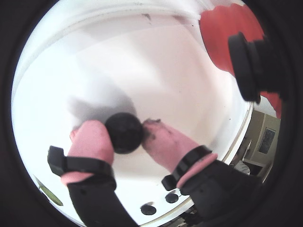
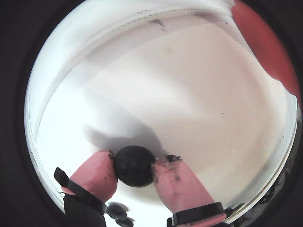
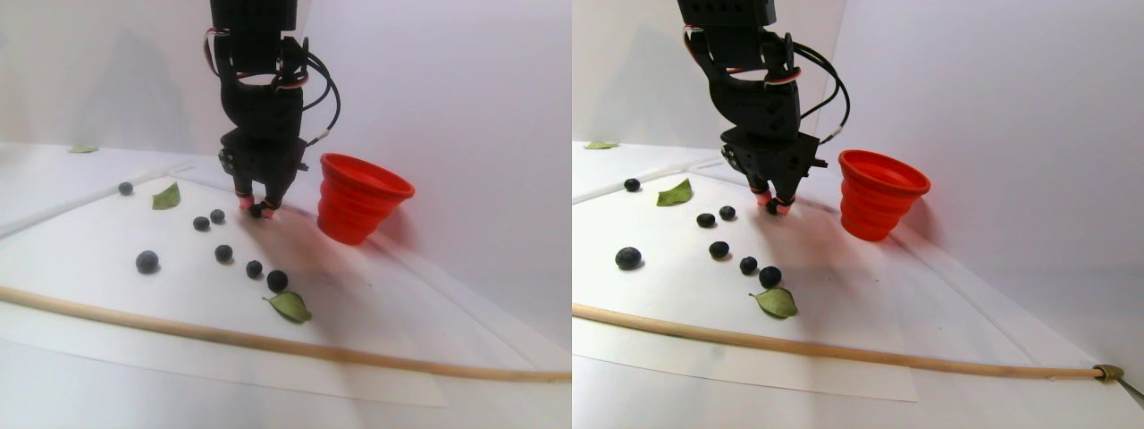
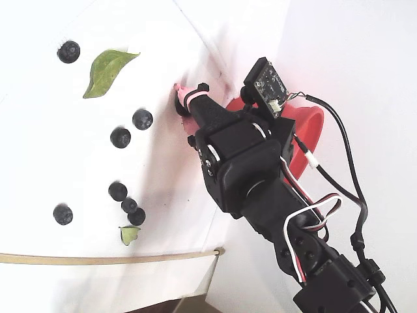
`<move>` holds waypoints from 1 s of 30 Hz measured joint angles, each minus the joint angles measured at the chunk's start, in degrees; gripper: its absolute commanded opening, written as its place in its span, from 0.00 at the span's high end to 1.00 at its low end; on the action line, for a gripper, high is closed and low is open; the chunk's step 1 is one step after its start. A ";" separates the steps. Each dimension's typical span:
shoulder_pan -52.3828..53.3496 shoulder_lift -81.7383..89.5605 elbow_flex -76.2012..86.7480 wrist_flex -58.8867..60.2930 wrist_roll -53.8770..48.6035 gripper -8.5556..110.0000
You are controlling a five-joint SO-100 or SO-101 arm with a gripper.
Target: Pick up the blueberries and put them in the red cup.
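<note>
Pinching one blueberry [image 1: 124,133] between my two pink-tipped fingers [image 1: 92,142], my claw [image 2: 134,166] sits low over the white sheet [image 3: 375,304]; in both wrist views the dark round berry is squeezed from either side, and the pads show dark smudges where they meet it; its shadow lies on the sheet just behind it. In the stereo pair view my claw [image 3: 259,207] points straight down with the berry at its tip, close to the surface; whether the berry touches the sheet I cannot tell.

The red cup [image 3: 362,198] stands upright near my claw, to its right in that view, apart from it; in a wrist view its red wall [image 1: 227,38] fills the upper right corner; in the fixed view only part of its rim [image 4: 313,134] shows behind my arm.

The other blueberries [image 3: 223,253] lie loose on the sheet to the left of and in front of my claw in the stereo pair view; two sit side by side just left of my fingers, three run in a slanted line nearer the camera, one lies alone further left, and one small one lies far back beside a green leaf [image 3: 166,196]; a second leaf [image 3: 290,307] touches the nearest berry; a thin wooden rod [image 3: 179,329] crosses the front of the sheet.
</note>
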 measured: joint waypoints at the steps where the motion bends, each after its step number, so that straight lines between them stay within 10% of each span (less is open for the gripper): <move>1: 0.00 0.35 0.00 0.44 0.00 0.82; 30: -0.18 13.36 2.90 7.03 -5.45 0.82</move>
